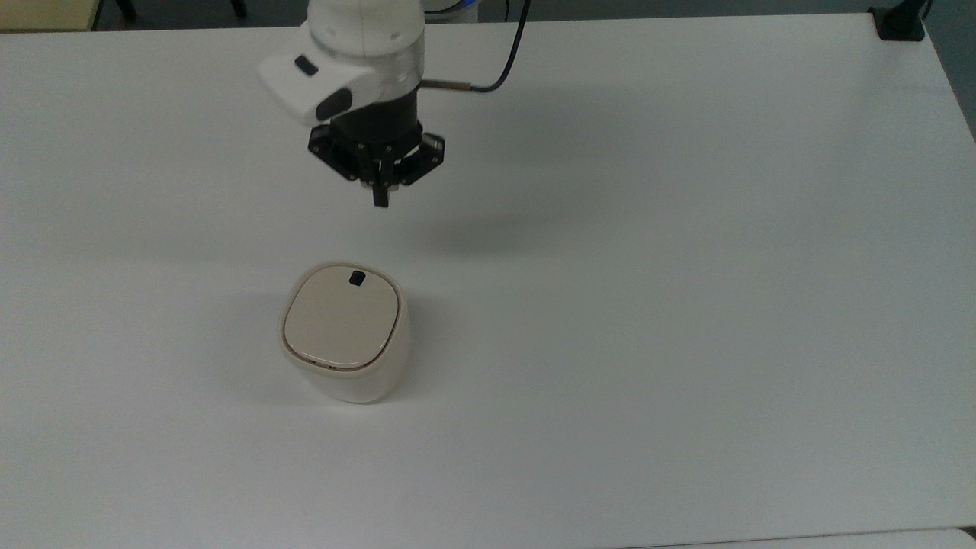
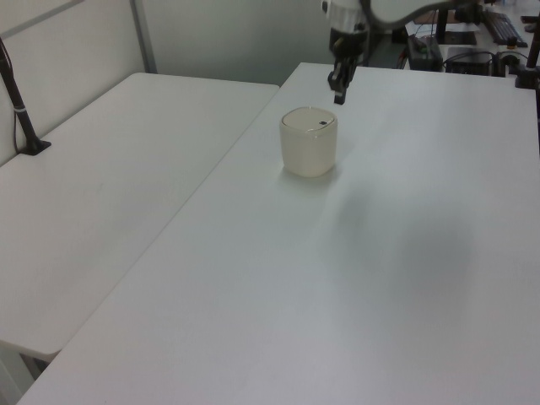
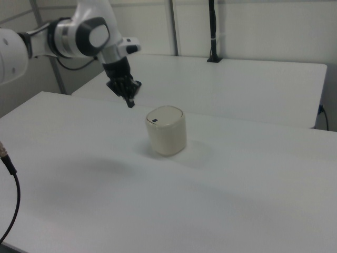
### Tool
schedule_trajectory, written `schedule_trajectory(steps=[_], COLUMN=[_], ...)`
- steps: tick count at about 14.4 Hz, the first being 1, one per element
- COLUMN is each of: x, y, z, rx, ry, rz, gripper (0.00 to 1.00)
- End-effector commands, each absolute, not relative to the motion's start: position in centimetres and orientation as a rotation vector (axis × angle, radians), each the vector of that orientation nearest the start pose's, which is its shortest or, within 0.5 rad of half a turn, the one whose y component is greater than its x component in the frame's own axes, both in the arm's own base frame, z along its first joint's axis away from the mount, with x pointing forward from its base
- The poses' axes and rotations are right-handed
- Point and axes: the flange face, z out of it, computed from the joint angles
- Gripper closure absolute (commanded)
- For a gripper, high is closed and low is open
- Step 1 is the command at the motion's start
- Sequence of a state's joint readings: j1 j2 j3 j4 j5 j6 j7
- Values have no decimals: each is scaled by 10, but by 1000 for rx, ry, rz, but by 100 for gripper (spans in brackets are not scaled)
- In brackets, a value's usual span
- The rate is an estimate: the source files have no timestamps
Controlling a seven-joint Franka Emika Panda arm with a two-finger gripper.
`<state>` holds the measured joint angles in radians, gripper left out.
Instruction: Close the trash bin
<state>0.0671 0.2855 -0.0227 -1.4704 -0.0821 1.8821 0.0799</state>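
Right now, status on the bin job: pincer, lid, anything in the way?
Pincer shut, empty, raised clear of the trash bin. Lid flat in the rim, looks closed. Table around it bare.

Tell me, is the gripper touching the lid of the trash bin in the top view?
No, the gripper hangs apart from the trash bin.

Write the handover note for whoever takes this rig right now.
Gripper: shut, holding nothing, in the air clear of the bin, toward the top view's top.
Trash bin: upright on the white table, nothing else near it.
Lid: lies flat in the rim, black latch mark uncovered.
Done: the bin looks closed.
Left: probably nothing; check that the lid has latched, then park the arm.
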Motion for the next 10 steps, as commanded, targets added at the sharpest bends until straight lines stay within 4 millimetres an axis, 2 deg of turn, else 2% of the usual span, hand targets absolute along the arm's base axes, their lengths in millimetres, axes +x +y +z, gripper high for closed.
schedule_trajectory(steps=[1,3,4,7,9,10], x=[620,601,587,566,552,551], y=[47,59,60,57,55,54], z=[562,572,578,584,583,584], rx=[-3223,-3225,-3223,-3223,-3231,-3232], ry=[-45,-83,-92,-96,-85,-83], rz=[-118,-97,-102,-85,31,51], gripper=[100,99,99,97,82,67])
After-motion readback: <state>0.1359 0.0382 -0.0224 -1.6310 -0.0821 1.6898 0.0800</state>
